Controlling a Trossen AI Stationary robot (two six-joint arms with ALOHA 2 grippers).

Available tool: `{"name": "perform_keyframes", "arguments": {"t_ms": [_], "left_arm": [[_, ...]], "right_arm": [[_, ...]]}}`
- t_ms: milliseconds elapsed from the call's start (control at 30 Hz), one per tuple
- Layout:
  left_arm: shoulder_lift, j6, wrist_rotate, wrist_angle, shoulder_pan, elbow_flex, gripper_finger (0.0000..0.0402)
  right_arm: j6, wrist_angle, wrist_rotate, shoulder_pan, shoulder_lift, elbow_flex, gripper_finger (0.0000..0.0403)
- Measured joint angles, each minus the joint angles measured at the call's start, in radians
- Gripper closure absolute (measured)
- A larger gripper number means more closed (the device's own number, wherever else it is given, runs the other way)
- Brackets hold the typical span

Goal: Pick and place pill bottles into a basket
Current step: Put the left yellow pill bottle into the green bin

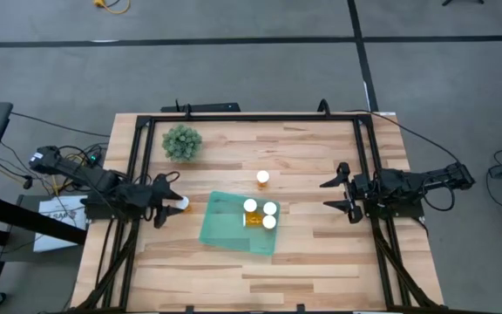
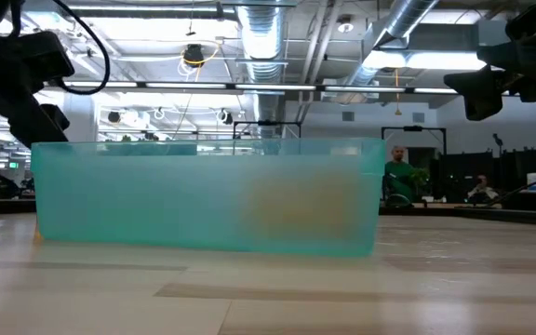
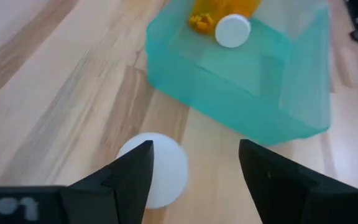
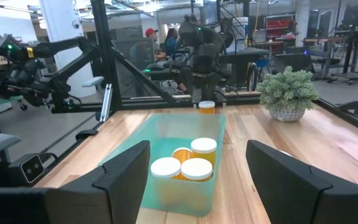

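L gripper (image 1: 174, 203) sits part open around a bottle (image 1: 182, 202) on the bench just beside the basket (image 1: 220, 227), gripping nothing, R gripper (image 1: 339, 194) open too; closing off-centre could tip it.

counter (image 1: 303, 157): pale wood planks, smooth, with a soft sheen and visible grain
basket (image 1: 220, 228): translucent teal plastic, smooth, slightly glossy walls
pill bottles (image 1: 260, 215): clear amber plastic bodies; white plastic caps, matt and smooth
left end effector (image 3: 194, 171): dark plastic-looking fingers, matt, hard-edged
right end effector (image 4: 197, 177): the same dark matt finish
frame (image 1: 260, 116): black metal bars around the counter, dull
plant (image 1: 182, 142): bushy green foliage, rough-textured, in a pale speckled pot
floor (image 1: 234, 61): grey, matt, looks like concrete
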Motion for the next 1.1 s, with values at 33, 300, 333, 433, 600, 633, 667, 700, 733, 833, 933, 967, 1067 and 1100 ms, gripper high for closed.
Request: {"name": "perform_keyframes", "arguments": {"t_ms": [33, 300, 333, 433, 600, 633, 667, 700, 733, 833, 933, 967, 1067, 1100], "left_arm": [[0.0, -0.003, 0.004, 0.001, 0.0, 0.005, 0.0172], [0.048, 0.02, -0.006, 0.009, 0.0, 0.012, 0.0134], [0.068, 0.026, -0.01, 0.01, 0.0, 0.013, 0.0132], [0.141, 0.042, -0.028, 0.016, 0.0, 0.013, 0.0131], [0.239, 0.057, -0.047, 0.038, 0.0, 0.023, 0.0131], [0.25, 0.059, -0.056, 0.035, 0.0, 0.028, 0.0131], [0.257, 0.067, -0.069, 0.026, 0.0, 0.034, 0.0131], [0.259, 0.078, -0.084, 0.017, 0.0, 0.043, 0.0131], [0.26, 0.086, -0.098, 0.011, 0.0, 0.052, 0.0131], [0.26, 0.105, -0.121, 0.006, 0.0, 0.074, 0.0131], [0.26, 0.108, -0.131, 0.013, 0.0, 0.079, 0.0131], [0.26, 0.108, -0.132, 0.013, 0.0, 0.079, 0.0131], [0.26, 0.107, -0.135, 0.014, 0.0, 0.079, 0.0131], [0.26, 0.107, -0.136, 0.014, 0.0, 0.079, 0.0131]], "right_arm": [[0.0, 0.0, 0.0, 0.0, 0.0, 0.0, 0.0143], [0.0, 0.0, 0.0, 0.0, 0.0, 0.0, 0.0143], [0.0, 0.0, 0.0, 0.0, 0.0, 0.0, 0.0143], [0.0, 0.0, 0.0, 0.0, 0.0, 0.0, 0.0143], [0.0, 0.0, 0.0, 0.0, 0.0, 0.0, 0.0143], [0.0, 0.0, 0.0, 0.0, 0.0, 0.0, 0.0143], [0.0, 0.0, 0.0, 0.0, 0.0, 0.0, 0.0143], [0.0, 0.0, 0.0, 0.0, 0.0, 0.0, 0.0143], [0.0, 0.0, 0.0, 0.0, 0.0, 0.0, 0.0143], [0.0, 0.0, 0.0, 0.0, 0.0, 0.0, 0.0143], [0.0, 0.0, 0.0, 0.0, 0.0, 0.0, 0.0143], [0.0, 0.0, 0.0, 0.0, 0.0, 0.0, 0.0143], [0.0, 0.0, 0.0, 0.0, 0.0, 0.0, 0.0143], [0.0, 0.0, 0.0, 0.0, 0.0, 0.0, 0.0143]]}}
